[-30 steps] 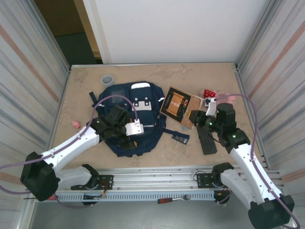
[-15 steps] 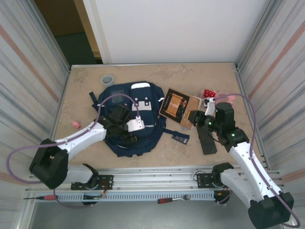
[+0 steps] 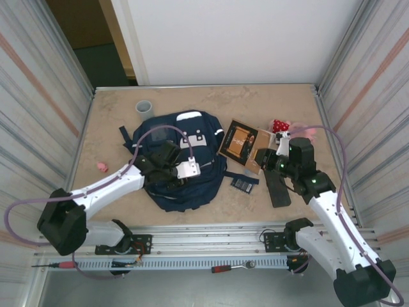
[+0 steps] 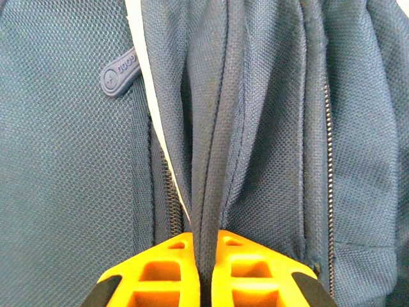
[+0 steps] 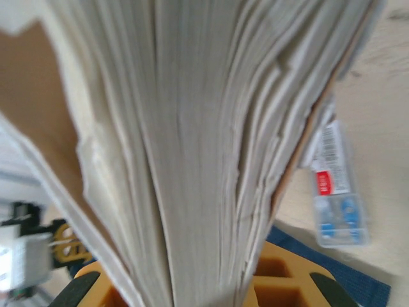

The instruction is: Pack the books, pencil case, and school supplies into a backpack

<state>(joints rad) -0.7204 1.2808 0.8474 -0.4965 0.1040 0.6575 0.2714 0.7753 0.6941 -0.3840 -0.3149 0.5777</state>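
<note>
Because nothing can go in until the bag gapes, the large navy blue fabric backpack (image 3: 208,144), lying flat left of the tabletop's (image 3: 108,128) middle with its top toward the far edge, is the left arm's business. The left gripper (image 4: 206,259) has its orange fingers pinched tight on a raised fold of navy cloth beside a zip, seemingly to lift that flap and open a mouth. Just beside the backpack's right side, toward the tabletop's right edge, held up off the table, is the thick brown-covered book with the orange-tan picture (image 3: 239,139). The right gripper (image 3: 263,157) clamps its pale page edges, fingers narrow around it, probably ready to carry it across. The small dark grey grid-faced piece (image 3: 241,185) lies nearer the near edge, off the backpack's right side. The slim grey case with a red mark (image 5: 332,185) rests beside the book; both are unpacked.
</note>
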